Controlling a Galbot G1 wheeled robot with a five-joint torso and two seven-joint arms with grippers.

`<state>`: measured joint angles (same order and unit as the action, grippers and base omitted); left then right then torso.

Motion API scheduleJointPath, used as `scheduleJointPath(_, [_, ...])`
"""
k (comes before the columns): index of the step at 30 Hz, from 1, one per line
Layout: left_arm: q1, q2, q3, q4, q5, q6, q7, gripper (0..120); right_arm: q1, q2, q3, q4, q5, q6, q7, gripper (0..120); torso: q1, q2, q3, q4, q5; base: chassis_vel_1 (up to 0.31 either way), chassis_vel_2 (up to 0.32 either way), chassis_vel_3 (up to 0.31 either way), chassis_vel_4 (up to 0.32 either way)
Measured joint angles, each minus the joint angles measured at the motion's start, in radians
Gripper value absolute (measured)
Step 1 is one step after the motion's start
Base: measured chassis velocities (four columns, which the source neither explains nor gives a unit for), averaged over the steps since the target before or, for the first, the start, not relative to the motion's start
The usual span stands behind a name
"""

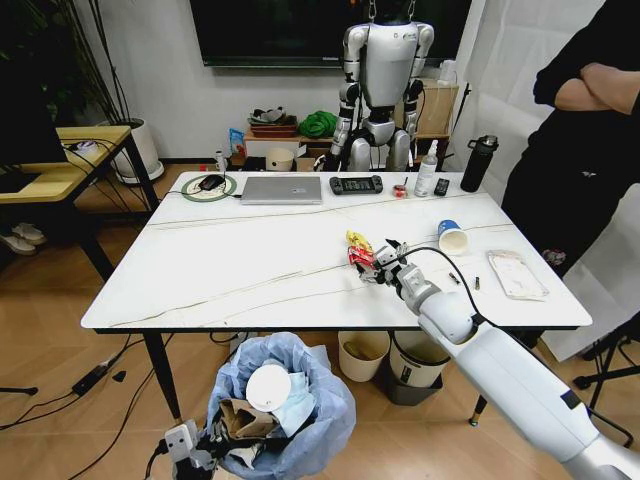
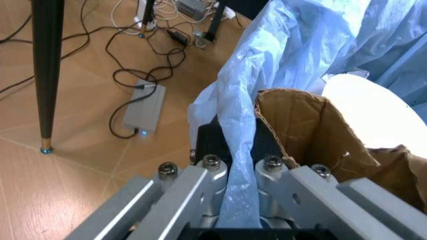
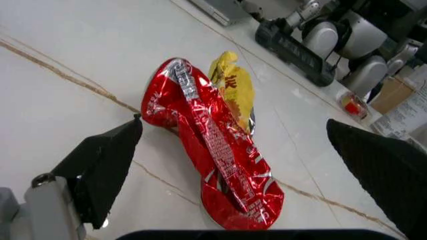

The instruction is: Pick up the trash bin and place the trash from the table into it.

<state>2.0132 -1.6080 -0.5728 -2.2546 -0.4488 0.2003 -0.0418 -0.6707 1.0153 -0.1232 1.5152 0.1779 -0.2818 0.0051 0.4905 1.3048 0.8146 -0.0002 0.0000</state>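
The trash bin, lined with a crinkled light-blue bag, hangs low in front of the table. My left gripper is shut on the bag's rim. Inside the bin lie torn brown cardboard and a white round lid. On the table, my right gripper stands open around a red wrapper with a yellow wrapper beside it. One finger is on each side of the red wrapper. A blue-white paper cup and a clear packet lie farther right.
A silver laptop, black game controller, spray bottle and dark flask line the table's far edge. Two bins stand under the table. A person stands at the right; a humanoid robot behind. Cables and a power brick lie on the floor.
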Motion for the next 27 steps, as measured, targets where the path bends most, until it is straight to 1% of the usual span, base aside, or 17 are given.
scheduleJointPath(12, [-0.003, 0.0, 0.002, 0.0, 0.0, 0.0, -0.001, 0, 0.022, 0.025, -0.016, -0.057, -0.049, 0.0, 0.022, 100, 0.0, 0.0, 0.0, 0.0, 0.0, 0.0, 0.0, 0.0, 0.0])
scheduleJointPath(27, [-0.002, 0.0, 0.002, -0.004, -0.003, 0.0, -0.001, 0, 0.041, 0.048, -0.03, -0.096, -0.07, -0.002, 0.042, 100, 0.0, 0.0, 0.0, 0.0, 0.0, 0.0, 0.0, 0.0, 0.0])
